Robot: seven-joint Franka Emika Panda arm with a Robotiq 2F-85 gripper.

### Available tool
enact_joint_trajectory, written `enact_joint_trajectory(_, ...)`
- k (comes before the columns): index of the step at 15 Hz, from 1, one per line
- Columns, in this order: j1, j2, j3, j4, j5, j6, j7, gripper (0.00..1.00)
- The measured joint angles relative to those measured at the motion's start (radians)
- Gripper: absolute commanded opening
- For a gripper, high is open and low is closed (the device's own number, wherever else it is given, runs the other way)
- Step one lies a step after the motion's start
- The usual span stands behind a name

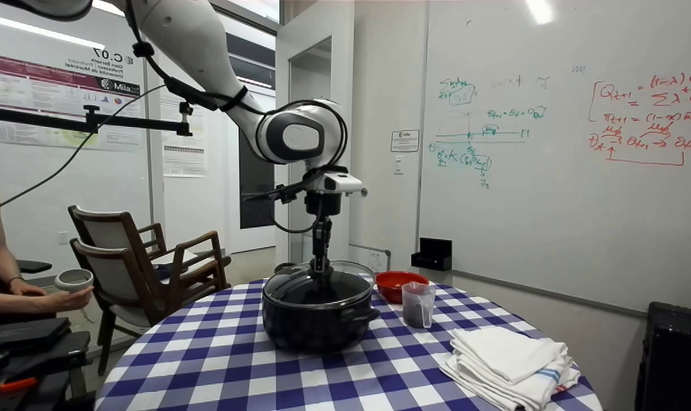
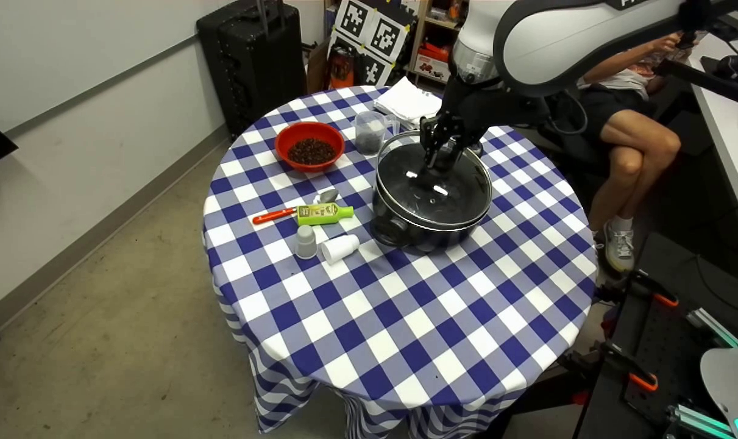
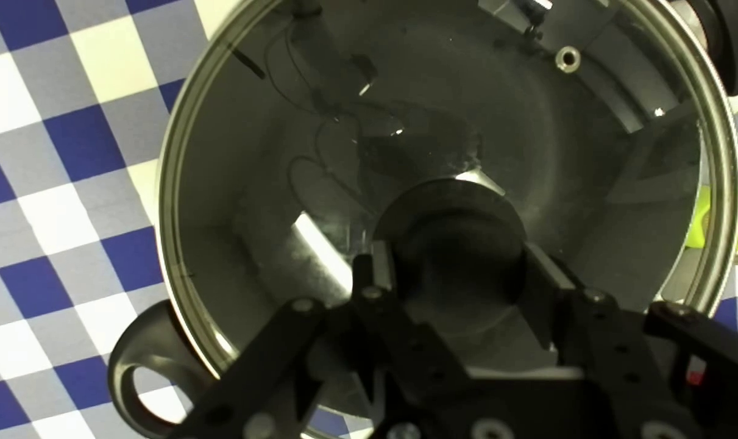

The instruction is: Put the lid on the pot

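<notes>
The black pot (image 1: 316, 334) stands on the checked table and also shows in an exterior view (image 2: 426, 239). The clear glass lid (image 1: 294, 288) with its metal rim lies over the pot's mouth in both exterior views (image 2: 448, 204). My gripper (image 1: 320, 265) points down with its fingers on both sides of the lid's dark knob (image 3: 454, 225), and looks shut on it. In the wrist view, tablecloth and a green bottle show through the lid's right and lower edges, so the lid overhangs the pot there. I cannot tell whether the lid touches the pot's rim all round.
A red bowl (image 2: 311, 146) of dark beans and a clear measuring cup (image 2: 370, 131) stand beside the pot. A green bottle (image 2: 323, 214), a red-handled utensil (image 2: 274, 216) and two small cups (image 2: 340, 248) lie or stand near it. Folded white towels (image 1: 508, 362) lie near the table edge.
</notes>
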Motion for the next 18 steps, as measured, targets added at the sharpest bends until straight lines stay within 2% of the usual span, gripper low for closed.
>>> enact_joint_trajectory(15, 0.022, -0.004, -0.01, -0.013, -0.01, -0.002, 0.0, 0.26)
enact_joint_trajectory(16, 0.024, -0.005, -0.01, -0.013, -0.012, -0.003, 0.0, 0.76)
enact_joint_trajectory(18, 0.026, -0.005, -0.01, -0.013, -0.016, -0.006, 0.0, 0.83)
